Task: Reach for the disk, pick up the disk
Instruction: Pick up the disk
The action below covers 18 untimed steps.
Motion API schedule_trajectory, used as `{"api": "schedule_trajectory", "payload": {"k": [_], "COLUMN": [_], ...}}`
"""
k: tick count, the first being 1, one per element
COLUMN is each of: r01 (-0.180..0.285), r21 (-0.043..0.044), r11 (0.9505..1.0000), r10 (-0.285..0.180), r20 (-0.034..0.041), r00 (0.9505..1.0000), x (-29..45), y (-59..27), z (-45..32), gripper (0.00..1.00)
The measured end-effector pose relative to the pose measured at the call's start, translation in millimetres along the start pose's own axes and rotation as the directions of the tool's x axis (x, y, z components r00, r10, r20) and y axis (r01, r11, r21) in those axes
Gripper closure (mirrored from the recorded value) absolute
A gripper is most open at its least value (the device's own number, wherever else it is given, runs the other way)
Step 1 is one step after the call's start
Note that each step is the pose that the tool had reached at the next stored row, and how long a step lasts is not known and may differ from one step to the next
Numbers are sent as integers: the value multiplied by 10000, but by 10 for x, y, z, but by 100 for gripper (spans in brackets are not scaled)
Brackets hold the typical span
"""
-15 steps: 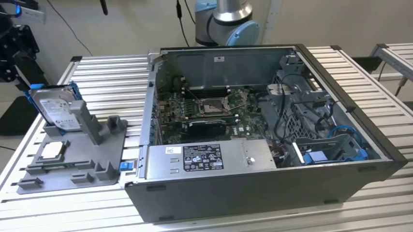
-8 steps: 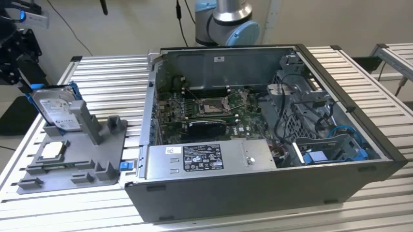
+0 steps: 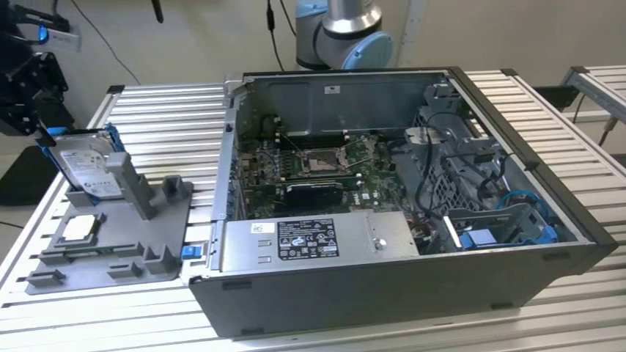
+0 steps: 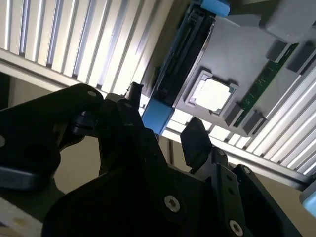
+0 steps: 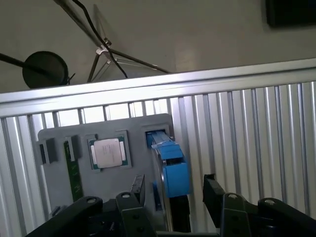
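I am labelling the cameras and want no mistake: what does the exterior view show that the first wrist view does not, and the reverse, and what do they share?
Exterior view: the open computer case with its motherboard, and part of the robot arm behind it. First wrist view: the floor past the slatted table edge, with a tripod stand, and the gripper, open, astride the blue bracket of the disk. Both: the disk standing on edge in the grey holder, the square chip beside it, and the slatted table.

Silver-grey, white-labelled disk (image 3: 86,170), blue bracket (image 5: 174,170), grey tray (image 3: 102,258), ribbed silver table (image 3: 166,117).
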<state>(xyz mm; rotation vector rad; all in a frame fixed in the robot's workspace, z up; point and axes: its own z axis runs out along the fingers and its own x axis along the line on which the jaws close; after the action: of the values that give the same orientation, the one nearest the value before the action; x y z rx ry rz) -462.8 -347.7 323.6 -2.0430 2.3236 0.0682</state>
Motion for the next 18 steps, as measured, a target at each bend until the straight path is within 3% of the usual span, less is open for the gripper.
{"api": "schedule_trajectory", "payload": {"k": [18], "r01": [689], "r21": [-36], "r11": [9976], "r10": [-689], "r20": [1], "r00": [9976], "x": [13], "y": [-20], "z": [250], "gripper": [0]}}
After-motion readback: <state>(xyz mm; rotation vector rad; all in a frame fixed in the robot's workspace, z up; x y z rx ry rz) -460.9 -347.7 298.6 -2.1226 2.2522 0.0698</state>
